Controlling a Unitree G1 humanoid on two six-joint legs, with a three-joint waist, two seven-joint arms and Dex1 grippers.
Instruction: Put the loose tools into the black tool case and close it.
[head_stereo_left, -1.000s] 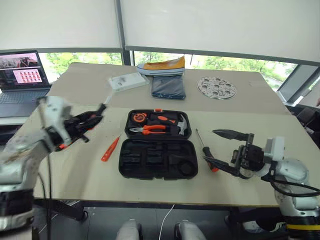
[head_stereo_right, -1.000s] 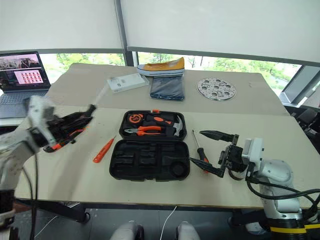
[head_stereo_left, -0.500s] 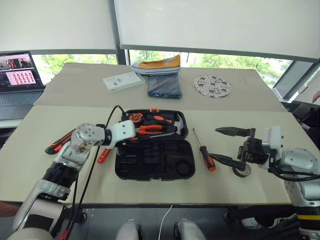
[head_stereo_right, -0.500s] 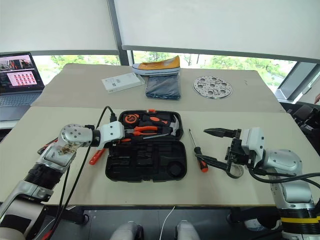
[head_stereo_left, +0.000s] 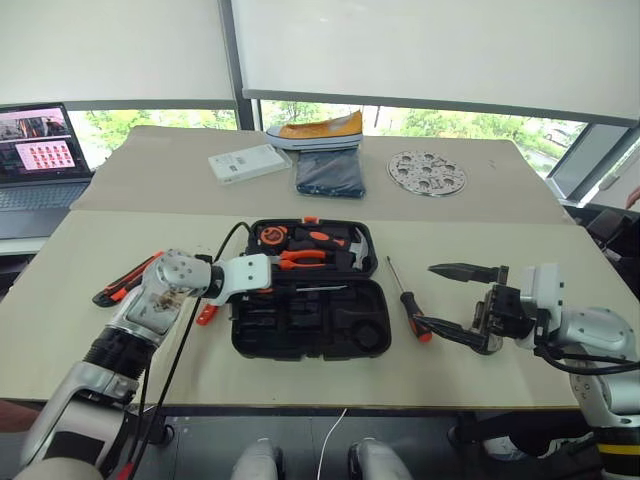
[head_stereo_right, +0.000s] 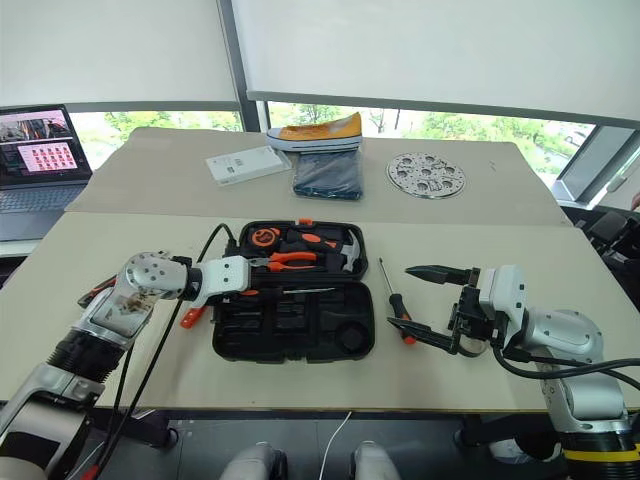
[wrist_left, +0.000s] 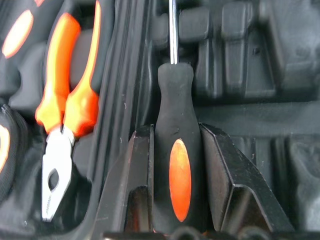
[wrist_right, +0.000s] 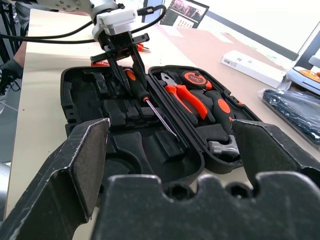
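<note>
The black tool case lies open in the middle of the table. Its far half holds orange-handled pliers, a hammer and a tape measure. My left gripper is shut on a black-and-orange screwdriver, held low over the near half by the hinge, shaft pointing right. A second black-and-orange screwdriver lies right of the case. My right gripper hovers beside it, open and empty. The utility knife lies at the left. The slim orange screwdriver is partly hidden under my left arm.
At the back of the table are a white box, a shoe on a dark folded cloth, and a round perforated metal plate. A laptop stands open at the far left.
My left arm swung down and right from the table's left side, carrying the screwdriver to the case; it has hardly moved in the last half second. The right gripper stayed put.
</note>
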